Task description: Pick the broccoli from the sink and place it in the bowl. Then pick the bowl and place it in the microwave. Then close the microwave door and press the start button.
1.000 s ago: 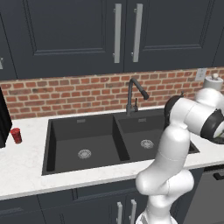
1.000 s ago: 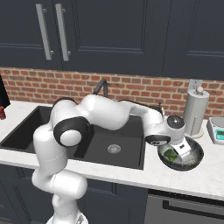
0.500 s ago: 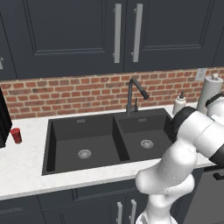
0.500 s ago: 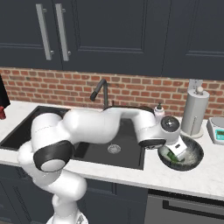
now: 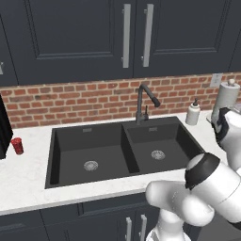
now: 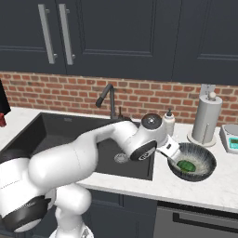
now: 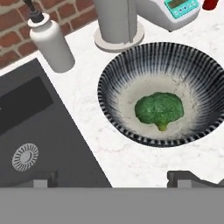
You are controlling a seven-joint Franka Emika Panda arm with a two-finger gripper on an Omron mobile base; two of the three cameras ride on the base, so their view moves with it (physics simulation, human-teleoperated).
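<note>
Broccoli (image 7: 159, 110) sits in bowl (image 7: 114, 70) on counter, rt of sink (image 6: 56, 135). Gripper (image 7: 114, 178) above, fingers wide apart, empty.

Matte black sink (image 5: 108, 155) in a speckled white stone-look counter (image 7: 109, 144), rough red brick backsplash (image 5: 70, 101) behind.

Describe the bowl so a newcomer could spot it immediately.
Start at the black double sink and move along the white counter to its faucet-less right end. The bowl stands there in front of the paper towel roll. It alone is round, with a dark striped rim, and holds the green broccoli.
</note>
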